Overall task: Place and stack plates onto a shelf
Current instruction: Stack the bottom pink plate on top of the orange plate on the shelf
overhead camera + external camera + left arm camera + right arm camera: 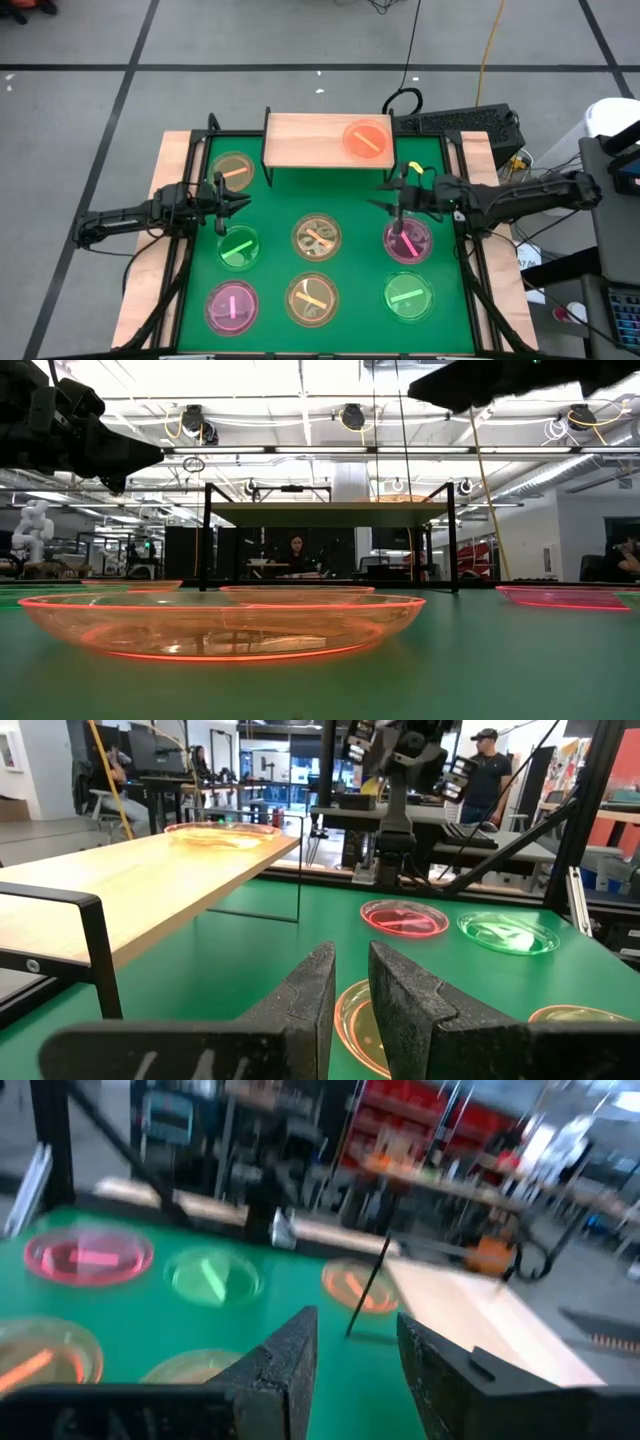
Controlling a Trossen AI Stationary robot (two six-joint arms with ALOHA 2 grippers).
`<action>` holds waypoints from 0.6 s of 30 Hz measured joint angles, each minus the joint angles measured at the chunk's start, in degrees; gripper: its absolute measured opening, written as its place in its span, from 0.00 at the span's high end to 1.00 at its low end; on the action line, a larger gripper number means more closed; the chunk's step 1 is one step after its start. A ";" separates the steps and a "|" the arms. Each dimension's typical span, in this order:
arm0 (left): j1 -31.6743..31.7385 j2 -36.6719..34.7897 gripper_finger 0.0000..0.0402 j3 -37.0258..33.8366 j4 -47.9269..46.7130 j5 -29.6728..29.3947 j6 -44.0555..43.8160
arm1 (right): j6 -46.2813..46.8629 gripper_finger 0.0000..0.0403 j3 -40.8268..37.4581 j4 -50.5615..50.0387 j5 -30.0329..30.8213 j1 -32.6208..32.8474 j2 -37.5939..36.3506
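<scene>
The light-wood shelf point(310, 140) stands on black legs at the far side of the green mat and carries one orange-pink plate point(366, 139) on its right half. Several plates lie flat on the mat: amber point(233, 171), green point(238, 247), amber point(316, 237), pink point(408, 240), pink point(232, 306), amber point(312, 299) and green point(409, 295). My left gripper point(243, 203) hovers between the amber and green plates on the left, fingers slightly apart point(351, 955). My right gripper point(385, 200) hovers above the mat just in front of the shelf's right end, open point(357, 1325) and empty.
The shelf's left half point(150, 880) is bare wood. Black frame bars point(195, 150) run along the mat's left and right sides. A keyboard point(470, 122) and cables lie behind the shelf. People sit and stand in the room beyond the table point(487, 770).
</scene>
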 joint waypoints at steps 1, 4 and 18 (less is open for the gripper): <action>0.01 0.00 0.82 0.00 0.02 -0.01 0.01 | 0.00 0.70 -2.30 4.36 0.01 0.00 -0.42; 0.01 0.00 0.82 0.00 0.00 0.00 0.01 | 0.10 0.70 -7.77 14.56 0.07 0.00 -1.82; -0.01 0.00 0.82 0.00 5.21 -0.01 -1.17 | 4.24 0.70 -10.90 20.76 -0.21 0.02 -6.43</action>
